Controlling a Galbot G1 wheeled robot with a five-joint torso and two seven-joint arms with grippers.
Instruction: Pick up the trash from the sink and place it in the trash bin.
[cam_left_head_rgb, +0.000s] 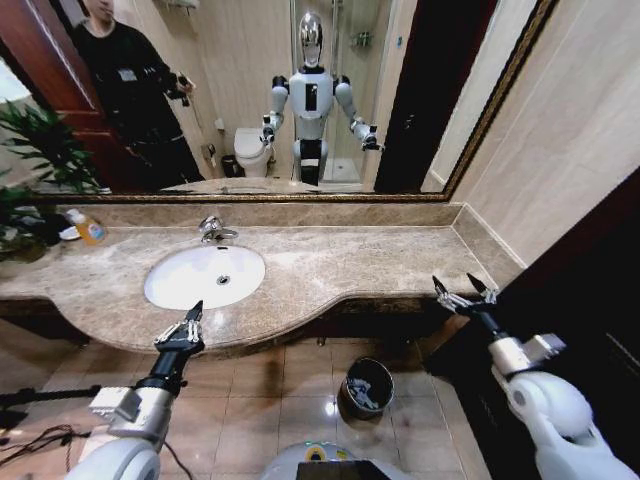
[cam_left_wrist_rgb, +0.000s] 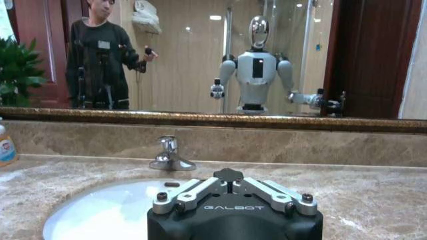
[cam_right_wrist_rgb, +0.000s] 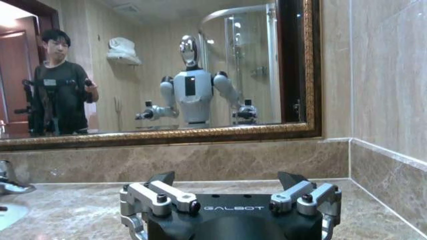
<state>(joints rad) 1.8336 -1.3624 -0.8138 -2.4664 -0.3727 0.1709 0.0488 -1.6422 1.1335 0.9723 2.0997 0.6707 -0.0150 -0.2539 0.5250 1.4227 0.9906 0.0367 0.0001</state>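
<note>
The left pincer (cam_left_head_rgb: 193, 319), pressed together, hangs at the desk's (cam_left_head_rgb: 330, 265) front edge before the sink (cam_left_head_rgb: 204, 276), the right pincer (cam_left_head_rgb: 462, 291) spread off its right end, bin (cam_left_head_rgb: 366, 388) on the floor below.

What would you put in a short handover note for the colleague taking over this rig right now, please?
Left gripper: shut, holding nothing, poised at the counter's front edge just before the sink.
Right gripper: open, empty, at the counter's right end.
Sink: no trash can be made out in the basin from the head view.
Trash bin: on the floor below the counter, between the arms, with something pale inside.
Done: cannot confirm; the basin looks clear.
Left: check the basin for any remaining bits.
</note>
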